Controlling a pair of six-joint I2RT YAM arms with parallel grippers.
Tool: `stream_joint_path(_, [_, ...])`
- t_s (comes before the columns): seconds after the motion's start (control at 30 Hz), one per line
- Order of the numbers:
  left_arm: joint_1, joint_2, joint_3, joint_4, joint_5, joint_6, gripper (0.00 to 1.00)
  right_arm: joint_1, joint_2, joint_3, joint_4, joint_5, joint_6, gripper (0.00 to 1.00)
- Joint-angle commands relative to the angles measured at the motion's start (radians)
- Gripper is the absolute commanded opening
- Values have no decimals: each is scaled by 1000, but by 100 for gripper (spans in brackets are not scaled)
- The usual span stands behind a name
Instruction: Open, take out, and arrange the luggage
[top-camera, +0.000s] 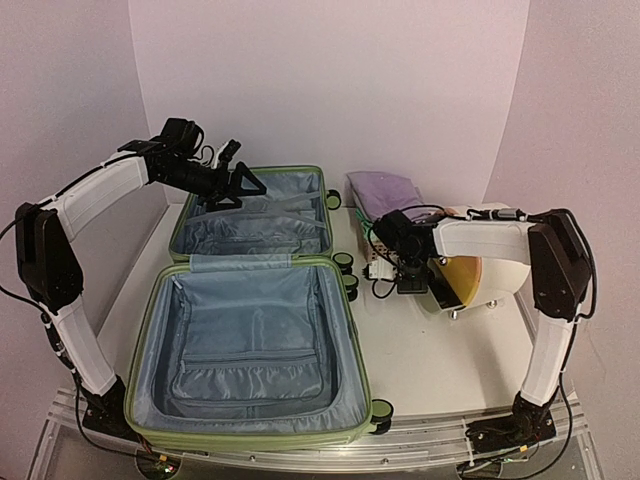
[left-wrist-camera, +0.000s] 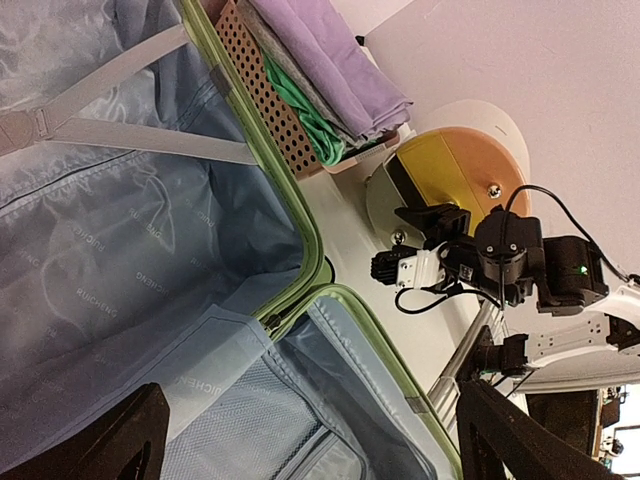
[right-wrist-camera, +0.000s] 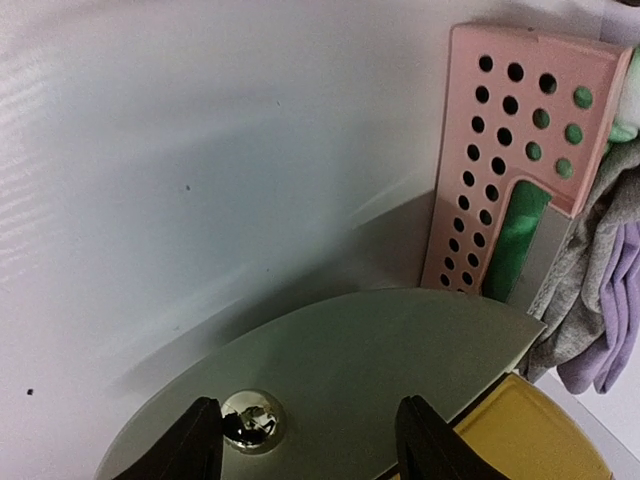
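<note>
The light-green luggage (top-camera: 250, 320) lies open flat on the table's left side, with both grey-blue lined halves facing up and nothing inside. Crossed straps show in its far half (left-wrist-camera: 120, 260). My left gripper (top-camera: 240, 185) hovers open and empty over the far half; its dark fingertips (left-wrist-camera: 110, 440) frame the hinge between the two halves. My right gripper (top-camera: 410, 275) is open to the right of the luggage. Its fingers (right-wrist-camera: 195, 440) straddle the grey lid (right-wrist-camera: 380, 370) of the cream drum, with a chrome knob (right-wrist-camera: 250, 420) just beside the left finger.
The cream drum (top-camera: 490, 275) lies on its side at the right, its yellow-orange face turned toward the luggage. A pink slotted basket (top-camera: 372, 240) holding folded purple, grey and green clothes (top-camera: 385, 192) stands behind it, against the far wall. It also shows in the right wrist view (right-wrist-camera: 500, 150).
</note>
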Motion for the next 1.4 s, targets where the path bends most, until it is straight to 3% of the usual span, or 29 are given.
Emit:
stream_joint_path(0.0, [4,-4,-1,23,2,19,99,-76,-32,-8,-5,105,-36,60])
stream_joint_path(0.93, [4,-12,-5,14,-11,38,100,-252,146,188,3,237,299,59])
stream_joint_path(1.07, [4,-18,6,-23,-43,87,99,-237,104,212,-11,144,316,68])
stream_joint_path(1.17, [19,-37,11,-49,-88,139,100,-197,43,251,-11,44,357,84])
stream_joint_path(1.2, [35,-56,1,-43,-111,157,100,-175,17,280,-11,-5,392,95])
stream_joint_path(1.37, [116,-209,-173,126,-307,217,100,-137,-100,316,53,-255,570,98])
